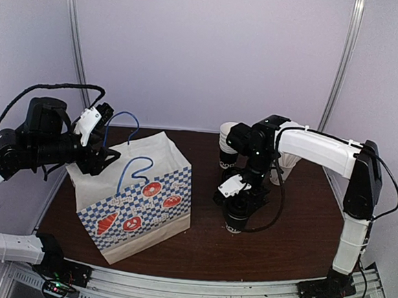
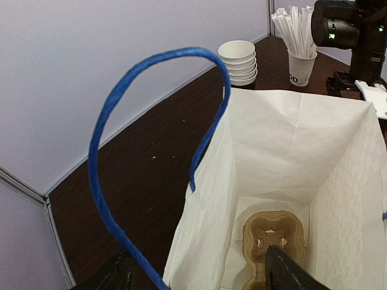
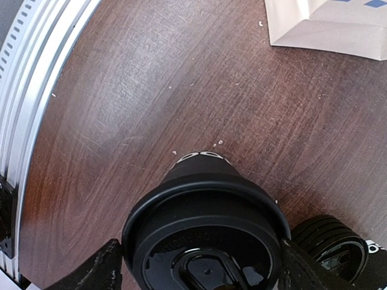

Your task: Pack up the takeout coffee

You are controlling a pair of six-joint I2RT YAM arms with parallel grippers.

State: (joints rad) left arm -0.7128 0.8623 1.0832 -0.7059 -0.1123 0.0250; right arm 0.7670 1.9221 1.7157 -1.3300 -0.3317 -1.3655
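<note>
Packing | takeout coffee (image 3: 199, 175): looks light, squashy paper; hold softly under lid (image 3: 181, 223) | right gripper (image 3: 205, 267): wide around it; touching? cannot tell

The dark wooden surface (image 1: 295, 239) is carrying a checkered paper bag (image 1: 146, 203) on the left. The takeout coffee (image 1: 237, 220) is standing to its right, black lids (image 3: 329, 238) are lying stacked just beside that cup, and stacked white cups (image 2: 237, 57) and a straw cup (image 2: 300, 65) are sitting behind.
</note>
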